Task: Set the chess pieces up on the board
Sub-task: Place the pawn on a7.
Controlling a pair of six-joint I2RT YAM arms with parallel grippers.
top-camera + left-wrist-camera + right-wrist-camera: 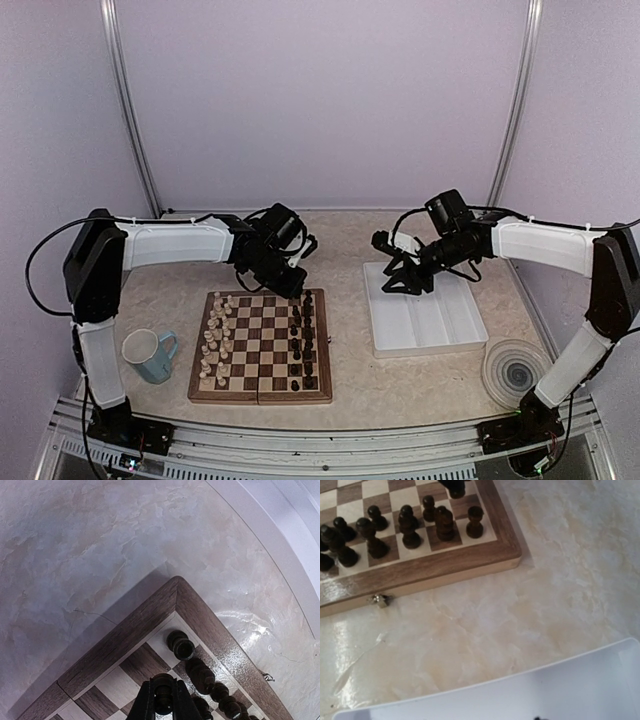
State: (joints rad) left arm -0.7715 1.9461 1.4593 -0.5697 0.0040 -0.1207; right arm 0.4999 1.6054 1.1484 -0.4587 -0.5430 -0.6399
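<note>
fig.: left jaws clamped on a dark piece [164, 696] just above the board [125, 630] corner, right jaws apart over the tray [440, 325]; skewed release cd topple nearby pieces [202, 675], packed v. close.

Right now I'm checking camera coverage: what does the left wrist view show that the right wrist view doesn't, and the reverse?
Only the left wrist view shows the grip close up: the left fingers shut on a dark chess piece near the board's corner. Both wrist views show the white tray, the right one along its bottom edge, the left one in its top right corner. Both show the board, dark pieces standing along its edge, and the pale marbled table.
</note>
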